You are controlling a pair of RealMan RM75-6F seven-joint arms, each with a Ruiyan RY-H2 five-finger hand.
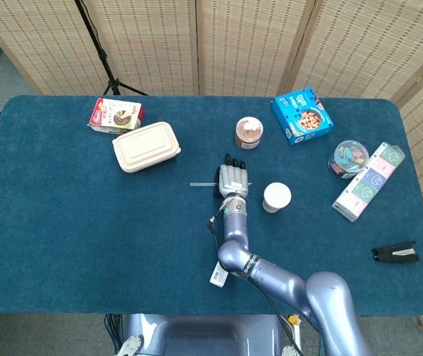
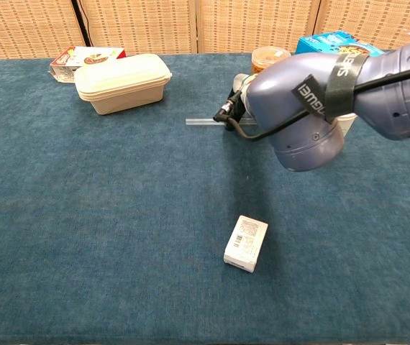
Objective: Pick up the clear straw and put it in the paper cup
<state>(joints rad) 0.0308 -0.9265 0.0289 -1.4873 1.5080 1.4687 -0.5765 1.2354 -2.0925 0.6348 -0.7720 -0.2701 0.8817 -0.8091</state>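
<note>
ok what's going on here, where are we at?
The right hand is over the clear straw near the table's middle; the straw's free end pokes out to its left, so it seems to hold it. The paper cup stands just right of the hand, with no straw in it. The left hand is not in view.
</note>
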